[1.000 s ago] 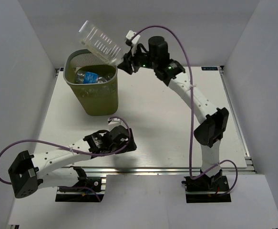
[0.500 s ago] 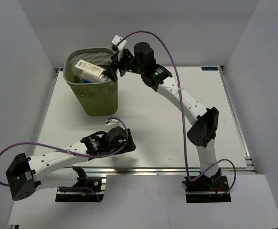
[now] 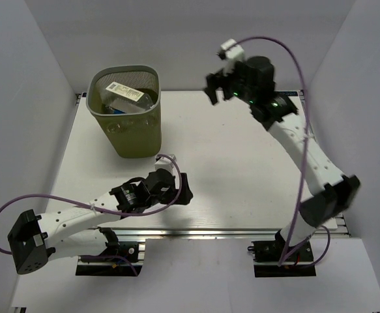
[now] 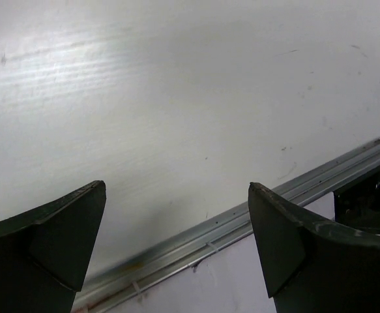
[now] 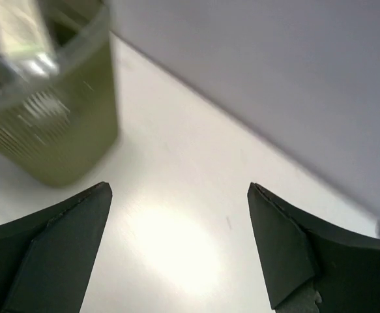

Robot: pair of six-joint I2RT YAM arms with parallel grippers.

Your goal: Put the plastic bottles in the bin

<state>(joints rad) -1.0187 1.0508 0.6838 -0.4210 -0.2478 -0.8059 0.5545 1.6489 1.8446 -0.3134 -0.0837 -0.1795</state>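
The olive-green mesh bin [image 3: 135, 134] stands at the table's far left. Clear plastic bottles [image 3: 126, 93] lie piled inside it, and I see none on the table. My right gripper [image 3: 214, 88] hangs high in the air to the right of the bin, open and empty. In the right wrist view the bin [image 5: 59, 150] sits at the upper left with a blurred bottle [image 5: 20, 36] in its mouth, while the right gripper [image 5: 178, 189] frames bare table. My left gripper [image 3: 184, 191] rests low near the front edge, open with nothing between its fingers [image 4: 59, 241].
The metal rail [image 4: 242, 218] of the table's front edge runs just beyond my left gripper [image 4: 176, 186]. White walls close in the back and both sides. The white tabletop [image 3: 242, 169] spreads between the arms.
The right gripper let a large clear bottle fall into the bin, opened wide, then swung back right. The left arm edged slightly right.
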